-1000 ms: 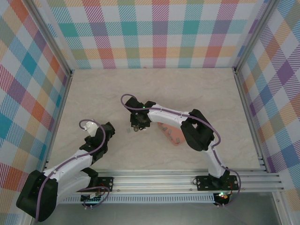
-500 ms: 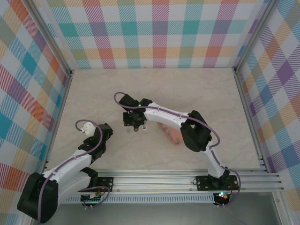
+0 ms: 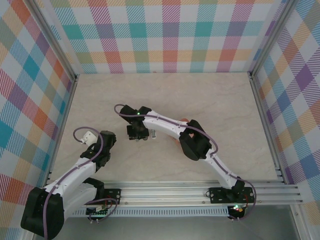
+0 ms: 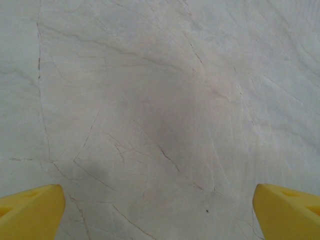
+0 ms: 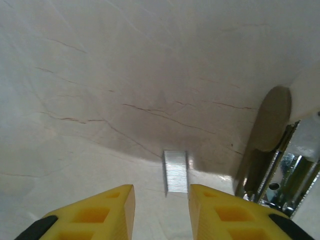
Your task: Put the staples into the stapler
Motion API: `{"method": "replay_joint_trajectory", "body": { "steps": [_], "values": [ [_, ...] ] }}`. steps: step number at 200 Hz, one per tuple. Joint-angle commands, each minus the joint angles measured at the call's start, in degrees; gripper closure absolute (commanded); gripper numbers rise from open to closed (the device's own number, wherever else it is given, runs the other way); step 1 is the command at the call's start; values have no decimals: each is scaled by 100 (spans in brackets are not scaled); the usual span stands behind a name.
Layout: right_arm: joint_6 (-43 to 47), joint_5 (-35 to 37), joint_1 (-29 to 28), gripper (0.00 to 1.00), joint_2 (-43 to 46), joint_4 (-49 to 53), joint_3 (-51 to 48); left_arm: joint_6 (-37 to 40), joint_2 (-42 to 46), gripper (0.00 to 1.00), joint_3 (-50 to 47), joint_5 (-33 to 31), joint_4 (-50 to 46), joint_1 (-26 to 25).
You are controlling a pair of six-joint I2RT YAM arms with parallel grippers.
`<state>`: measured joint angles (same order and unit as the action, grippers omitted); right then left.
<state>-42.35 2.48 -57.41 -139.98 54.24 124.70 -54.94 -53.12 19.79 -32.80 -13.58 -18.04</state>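
Silvery staples (image 5: 176,171) are lying beside the stapler (image 5: 278,167), not yet loaded; right fingers (image 5: 112,202) are standing slightly apart, left fingers (image 4: 31,210) wide, both empty.

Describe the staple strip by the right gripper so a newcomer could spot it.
On the pale marble table, look just beyond the right gripper. The staples lie flat there: a small ribbed silvery-grey strip, far smaller than the shiny metal stapler beside it.

stapler (image 5: 280,175) cut off by right wrist view's edge.
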Motion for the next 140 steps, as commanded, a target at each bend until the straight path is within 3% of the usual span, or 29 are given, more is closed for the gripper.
{"method": "replay_joint_trajectory", "body": {
  "steps": [1, 140],
  "values": [
    [172, 19, -34, 66, -87, 394, 316, -105, 43, 4, 95, 19, -118, 82],
    [454, 216, -86, 66, -633, 796, 816, 77, 53, 4, 42, 10, 84, 82]
  ]
}}
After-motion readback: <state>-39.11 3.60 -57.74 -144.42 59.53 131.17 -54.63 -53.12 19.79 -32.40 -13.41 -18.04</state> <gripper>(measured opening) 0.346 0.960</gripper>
